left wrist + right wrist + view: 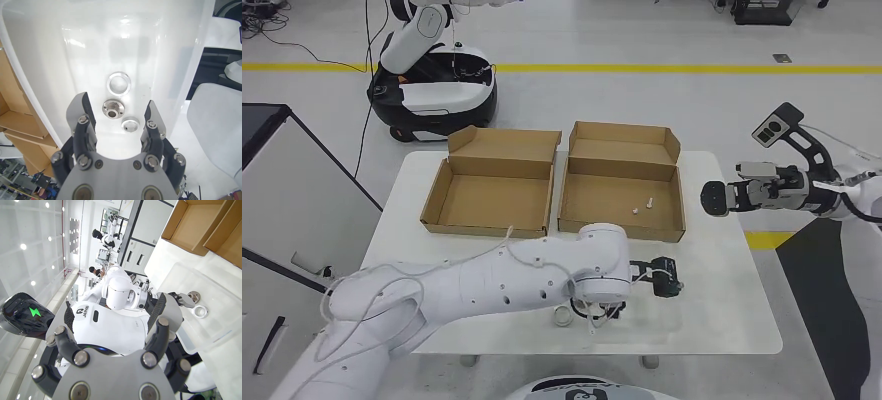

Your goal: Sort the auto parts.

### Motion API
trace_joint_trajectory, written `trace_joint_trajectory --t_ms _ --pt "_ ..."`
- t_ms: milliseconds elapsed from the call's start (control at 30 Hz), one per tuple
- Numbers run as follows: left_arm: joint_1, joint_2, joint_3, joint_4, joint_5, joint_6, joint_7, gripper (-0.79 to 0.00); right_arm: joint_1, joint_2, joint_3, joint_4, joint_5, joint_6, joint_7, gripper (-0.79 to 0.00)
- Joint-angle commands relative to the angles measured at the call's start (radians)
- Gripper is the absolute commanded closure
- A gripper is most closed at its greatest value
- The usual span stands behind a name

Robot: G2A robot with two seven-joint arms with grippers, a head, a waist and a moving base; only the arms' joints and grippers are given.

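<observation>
Left wrist view, left gripper [117, 97] spread wide, empty, ribbed black pads [88, 106] near flanged steel hub [113, 111] between plain metal ring [118, 83] and small bored collar [130, 124] in glossy white plastic bin; right gripper [114, 298] also spread, empty.

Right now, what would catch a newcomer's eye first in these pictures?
A large ring, a flanged hub and a small collar gleam in the white bin, with the open left gripper aimed at the hub. Two open cardboard boxes sit side by side at the table's far edge.
</observation>
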Motion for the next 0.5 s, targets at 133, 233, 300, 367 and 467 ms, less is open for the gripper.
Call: trace_joint_trajectory --t_ms 133,233,300,367,467 --pt "0.028 -0.023 0.004 0.038 0.026 -0.021 -0.007 -0.514 0.000 0.000 0.000 0.000 0.000 0.000 0.000 -0.785" --pt "0.035 -0.036 0.004 0.061 0.040 -0.025 -0.004 -0.483 0.000 0.000 0.000 0.000 0.000 0.000 0.000 -0.785" --pt "0.036 -0.043 0.004 0.071 0.047 -0.027 -0.005 -0.462 0.000 0.000 0.000 0.000 0.000 0.000 0.000 -0.785" --pt "0.037 -0.052 0.004 0.087 0.058 -0.031 -0.011 -0.437 0.000 0.000 0.000 0.000 0.000 0.000 0.000 -0.785" --pt "0.042 -0.068 0.004 0.111 0.080 -0.045 -0.032 -0.391 0.000 0.000 0.000 0.000 0.000 0.000 0.000 -0.785"
